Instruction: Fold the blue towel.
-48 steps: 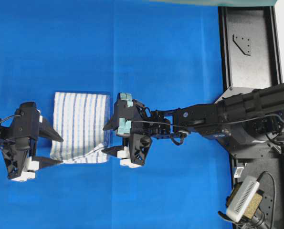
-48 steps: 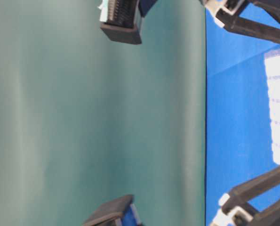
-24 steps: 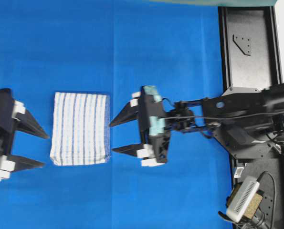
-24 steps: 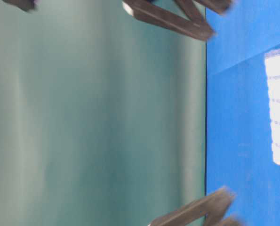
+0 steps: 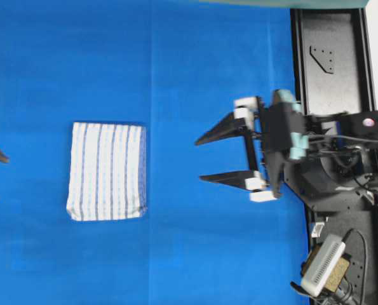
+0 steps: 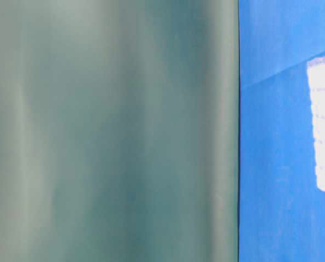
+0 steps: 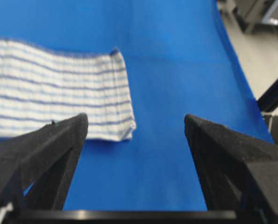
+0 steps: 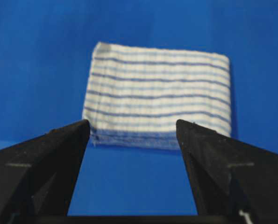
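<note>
The blue towel point(image 5: 106, 171), white with thin blue stripes, lies folded into a flat rectangle on the blue table cover point(image 5: 195, 63). Nothing touches it. My right gripper point(image 5: 199, 161) hangs well to its right, open, fingers pointing at the cloth. In the right wrist view the towel point(image 8: 160, 98) lies beyond the open, empty right gripper point(image 8: 132, 125). Only the fingertips of my left gripper point(image 5: 1, 179) show at the left edge, spread apart. The left wrist view has the towel's corner point(image 7: 54, 107) ahead and left of the open left gripper point(image 7: 136, 119). The table-level view catches the towel's edge point(image 6: 323, 125).
The right arm's black base plate point(image 5: 331, 63) runs down the right side, with a white-and-tan device point(image 5: 325, 264) at the bottom right. A teal backdrop point(image 6: 113, 131) fills most of the table-level view.
Both grippers have drawn back from the towel's sides, the left to the left edge, the right far to the right. The towel's lifted front corner has settled flat.
</note>
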`<state>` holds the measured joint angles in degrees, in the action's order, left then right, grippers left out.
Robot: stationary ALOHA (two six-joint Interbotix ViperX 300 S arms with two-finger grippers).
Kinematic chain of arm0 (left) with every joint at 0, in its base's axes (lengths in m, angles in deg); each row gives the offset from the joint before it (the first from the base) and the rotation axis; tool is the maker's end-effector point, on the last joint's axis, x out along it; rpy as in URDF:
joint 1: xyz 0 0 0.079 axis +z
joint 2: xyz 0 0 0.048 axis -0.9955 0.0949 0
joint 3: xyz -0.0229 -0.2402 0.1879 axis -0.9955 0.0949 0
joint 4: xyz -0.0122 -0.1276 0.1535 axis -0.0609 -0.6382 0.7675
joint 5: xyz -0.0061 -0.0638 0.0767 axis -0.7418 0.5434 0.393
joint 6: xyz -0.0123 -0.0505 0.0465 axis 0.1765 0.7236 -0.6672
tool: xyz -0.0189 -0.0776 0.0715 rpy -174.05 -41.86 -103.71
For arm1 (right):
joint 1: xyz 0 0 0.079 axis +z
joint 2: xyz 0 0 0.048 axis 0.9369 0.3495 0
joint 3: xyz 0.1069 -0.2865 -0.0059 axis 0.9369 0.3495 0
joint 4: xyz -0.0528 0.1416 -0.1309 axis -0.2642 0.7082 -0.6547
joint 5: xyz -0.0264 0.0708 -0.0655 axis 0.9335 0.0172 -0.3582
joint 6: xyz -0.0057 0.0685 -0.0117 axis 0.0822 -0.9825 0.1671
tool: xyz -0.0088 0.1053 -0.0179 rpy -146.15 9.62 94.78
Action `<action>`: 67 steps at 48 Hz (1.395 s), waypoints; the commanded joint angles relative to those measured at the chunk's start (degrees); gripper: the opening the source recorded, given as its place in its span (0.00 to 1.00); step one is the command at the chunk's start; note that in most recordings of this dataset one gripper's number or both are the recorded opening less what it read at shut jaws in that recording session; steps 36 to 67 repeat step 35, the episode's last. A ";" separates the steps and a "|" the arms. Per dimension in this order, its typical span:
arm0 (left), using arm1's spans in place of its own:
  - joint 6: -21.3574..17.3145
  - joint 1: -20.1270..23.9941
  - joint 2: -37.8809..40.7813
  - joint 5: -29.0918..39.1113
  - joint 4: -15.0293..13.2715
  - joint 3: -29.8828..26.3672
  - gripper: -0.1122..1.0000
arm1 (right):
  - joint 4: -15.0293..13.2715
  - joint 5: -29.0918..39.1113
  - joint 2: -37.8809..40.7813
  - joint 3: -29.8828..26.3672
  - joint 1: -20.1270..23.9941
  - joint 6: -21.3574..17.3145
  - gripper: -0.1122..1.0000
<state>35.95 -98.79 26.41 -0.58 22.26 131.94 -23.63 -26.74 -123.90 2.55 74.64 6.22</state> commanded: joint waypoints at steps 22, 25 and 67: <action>-5.89 0.44 -10.81 -7.65 0.18 11.87 0.79 | -0.70 -4.04 -14.15 13.18 -3.69 0.09 0.87; -5.89 0.44 -11.07 -8.70 0.09 12.83 0.79 | -0.62 -4.83 -13.97 13.80 -3.69 0.09 0.87; -5.89 0.79 -11.16 -11.51 0.09 15.56 0.79 | -0.53 -7.56 -12.04 15.12 -3.69 0.00 0.87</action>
